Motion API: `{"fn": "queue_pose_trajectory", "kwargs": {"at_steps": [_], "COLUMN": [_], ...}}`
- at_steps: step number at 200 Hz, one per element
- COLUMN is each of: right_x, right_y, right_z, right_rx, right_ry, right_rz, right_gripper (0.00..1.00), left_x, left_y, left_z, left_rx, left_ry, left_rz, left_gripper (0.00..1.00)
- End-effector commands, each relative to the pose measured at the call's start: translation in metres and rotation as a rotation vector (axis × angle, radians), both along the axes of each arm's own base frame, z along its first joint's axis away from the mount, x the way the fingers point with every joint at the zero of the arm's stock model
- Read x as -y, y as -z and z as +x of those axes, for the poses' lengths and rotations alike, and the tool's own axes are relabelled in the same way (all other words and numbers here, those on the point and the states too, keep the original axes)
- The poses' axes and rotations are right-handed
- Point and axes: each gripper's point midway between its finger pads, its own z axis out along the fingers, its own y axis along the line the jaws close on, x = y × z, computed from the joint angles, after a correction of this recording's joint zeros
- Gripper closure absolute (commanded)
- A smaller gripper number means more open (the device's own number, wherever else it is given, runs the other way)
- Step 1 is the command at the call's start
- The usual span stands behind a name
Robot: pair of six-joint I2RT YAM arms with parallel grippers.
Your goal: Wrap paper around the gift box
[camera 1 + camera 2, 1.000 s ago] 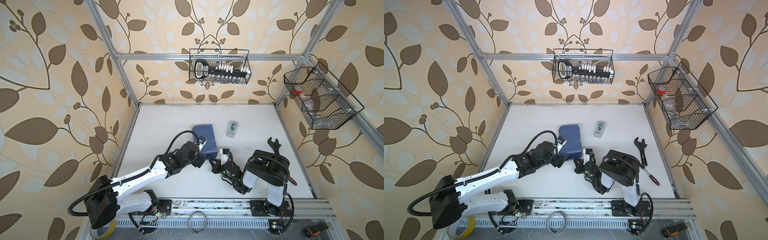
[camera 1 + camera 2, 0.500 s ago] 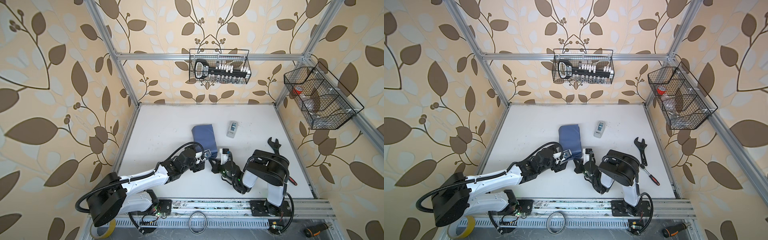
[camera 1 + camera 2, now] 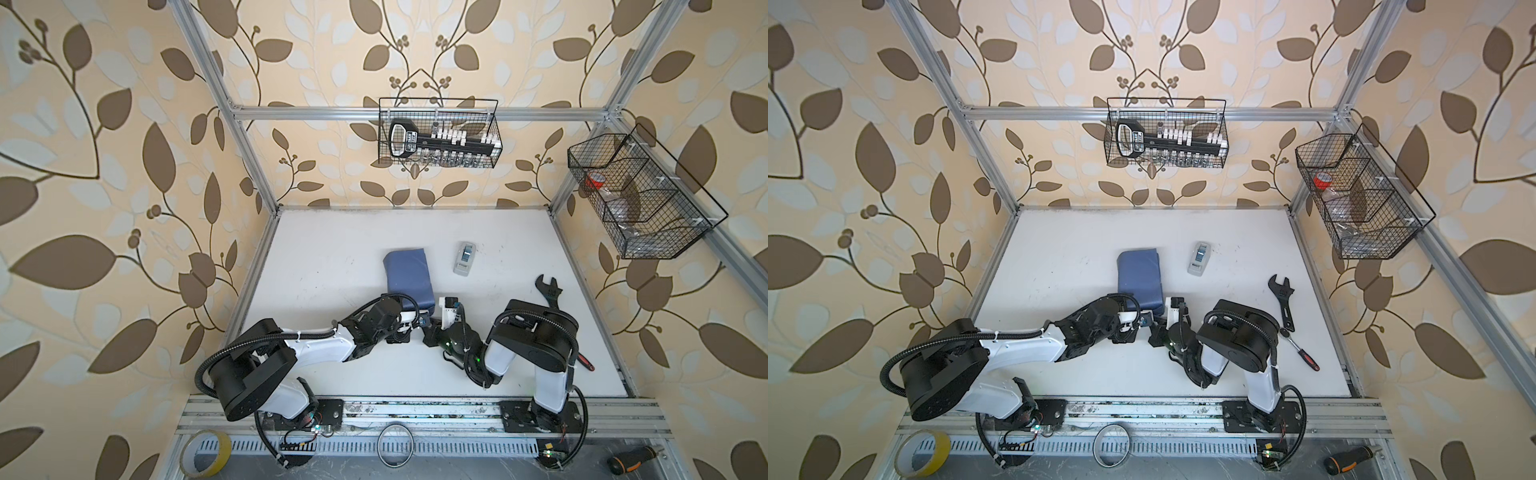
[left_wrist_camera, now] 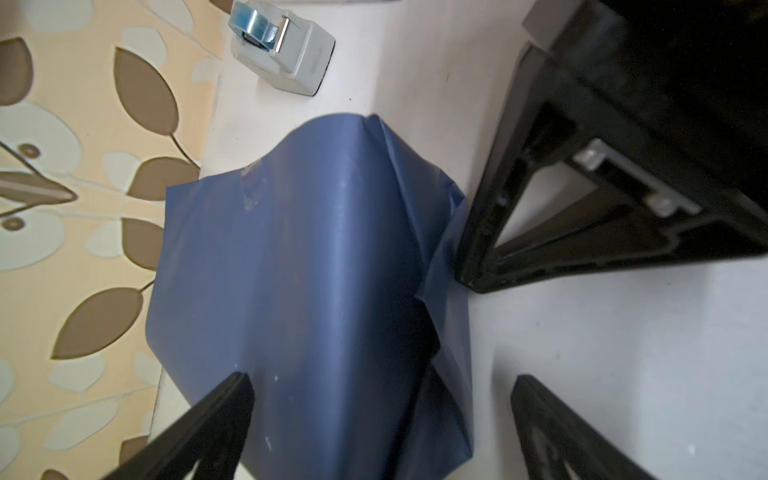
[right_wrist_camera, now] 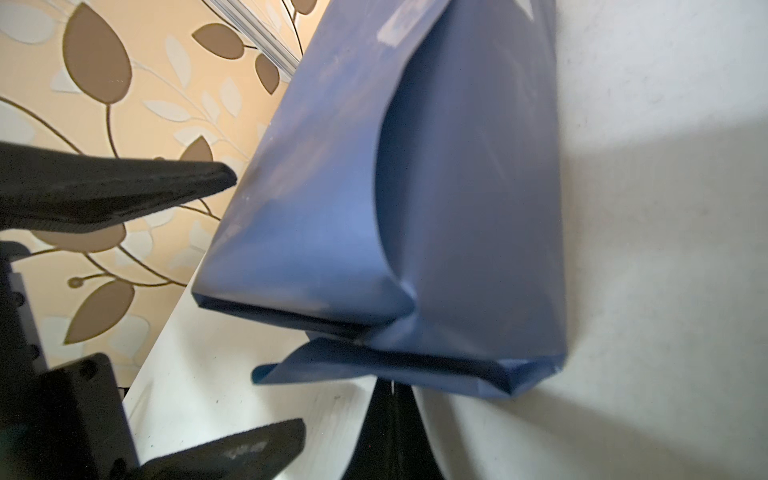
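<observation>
Over the last second the left arm has pulled back toward its base, its elbow folding in. The left gripper (image 4: 380,380) has come off the near left corner of the parcel and now sits just short of its near end, and its jaws have gone from nearly to fully spread. The right arm and the parcel have not shifted.

In the left wrist view the two black fingers (image 4: 216,415) stand wide apart and grip nothing, with the paper (image 3: 409,274) lying ahead of them. One fingertip overlaps the paper's near edge; whether it touches cannot be told. The right gripper (image 5: 390,403) is partly open and holds nothing. Its tip appears to touch the near end of the parcel, just below the lower flap.

The paper, slate-blue side out, lies folded into a flat parcel near the middle of the white table (image 3: 332,257), near the grey tape dispenser (image 3: 464,258). Its near end is unsealed, with two flaps parted by a dark slit. The gift box is hidden inside
</observation>
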Motion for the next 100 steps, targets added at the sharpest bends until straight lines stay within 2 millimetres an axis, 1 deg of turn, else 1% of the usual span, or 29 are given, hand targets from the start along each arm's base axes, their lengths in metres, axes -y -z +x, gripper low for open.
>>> {"fn": "queue_pose_trajectory", "kwargs": {"at_steps": [1,24,79,100], "right_x": [0.004,0.003,0.006,0.009], "right_y": [0.008,0.008,0.009,0.008], "right_z": [-0.001,-0.001,-0.002,-0.002], "right_rx": [-0.019,-0.02,-0.021,-0.019], "right_ry": [0.018,0.015,0.021,0.026], "right_rz": [-0.019,-0.02,-0.025,-0.03], "right_gripper": [0.98,0.98,0.99,0.98], "left_x": [0.01,0.007,0.004,0.004], "left_y": [-0.007,0.002,0.018,0.013], "left_z": [0.014,0.025,0.029,0.029], "left_rx": [0.104,0.146,0.115,0.108], "left_ry": [0.043,0.004,-0.008,-0.018], "left_rz": [0.023,0.053,0.099,0.075], "left_gripper": [0.01,0.01,0.01,0.02]}}
